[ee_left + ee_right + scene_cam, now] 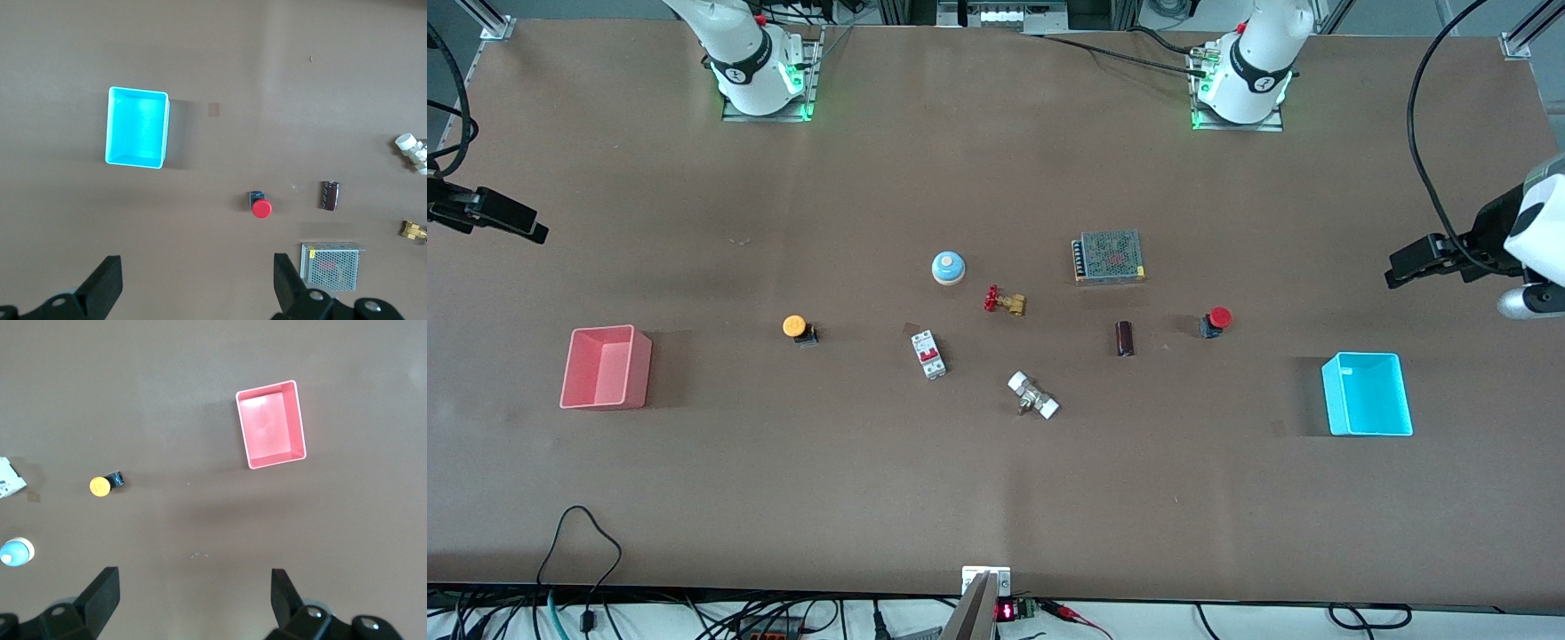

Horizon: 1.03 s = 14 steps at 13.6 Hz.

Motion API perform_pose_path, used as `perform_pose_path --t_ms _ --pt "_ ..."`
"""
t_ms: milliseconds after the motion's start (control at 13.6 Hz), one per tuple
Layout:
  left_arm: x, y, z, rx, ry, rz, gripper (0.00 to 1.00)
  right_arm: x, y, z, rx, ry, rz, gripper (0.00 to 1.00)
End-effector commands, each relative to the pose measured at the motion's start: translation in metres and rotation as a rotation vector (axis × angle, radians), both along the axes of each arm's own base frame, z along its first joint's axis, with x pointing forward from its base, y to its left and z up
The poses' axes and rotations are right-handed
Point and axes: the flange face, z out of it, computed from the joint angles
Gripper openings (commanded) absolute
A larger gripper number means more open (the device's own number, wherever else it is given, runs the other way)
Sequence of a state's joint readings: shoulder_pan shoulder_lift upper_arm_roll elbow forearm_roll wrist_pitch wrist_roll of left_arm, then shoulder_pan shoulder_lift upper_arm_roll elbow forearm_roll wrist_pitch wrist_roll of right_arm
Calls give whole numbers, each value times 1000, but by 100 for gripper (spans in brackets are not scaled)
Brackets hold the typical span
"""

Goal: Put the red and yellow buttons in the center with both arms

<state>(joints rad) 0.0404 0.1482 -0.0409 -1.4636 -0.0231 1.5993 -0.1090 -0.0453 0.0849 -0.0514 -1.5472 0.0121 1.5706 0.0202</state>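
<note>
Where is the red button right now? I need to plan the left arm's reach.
The red button sits on the table toward the left arm's end, between the dark cylinder and the cyan bin, and nearer the front camera than the metal mesh box.

Right gripper (193, 597), fingers spread wide, high over bare tabletop (200, 387); below lie the pink bin (271, 424), yellow button (100, 486) standing upright, and blue button (15, 553).

Left claw (193, 287) raised at table end, fingers spread; right claw (193, 603) likewise.
</note>
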Motion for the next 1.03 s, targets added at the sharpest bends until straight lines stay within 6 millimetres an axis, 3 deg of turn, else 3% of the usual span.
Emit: perform_pose_path --t_ms 0,589,736,957 --pt "-13 -1 14 -5 2 -32 100 3 6 3 16 9 23 100" --pt "-27 1 14 0 11 -77 100 -2 13 2 17 43 25 100" --pt "-27 2 14 1 11 -76 100 -4 27 0 9 48 50 100" --pt "-27 3 14 1 11 -73 100 -5 27 0 9 48 50 100"
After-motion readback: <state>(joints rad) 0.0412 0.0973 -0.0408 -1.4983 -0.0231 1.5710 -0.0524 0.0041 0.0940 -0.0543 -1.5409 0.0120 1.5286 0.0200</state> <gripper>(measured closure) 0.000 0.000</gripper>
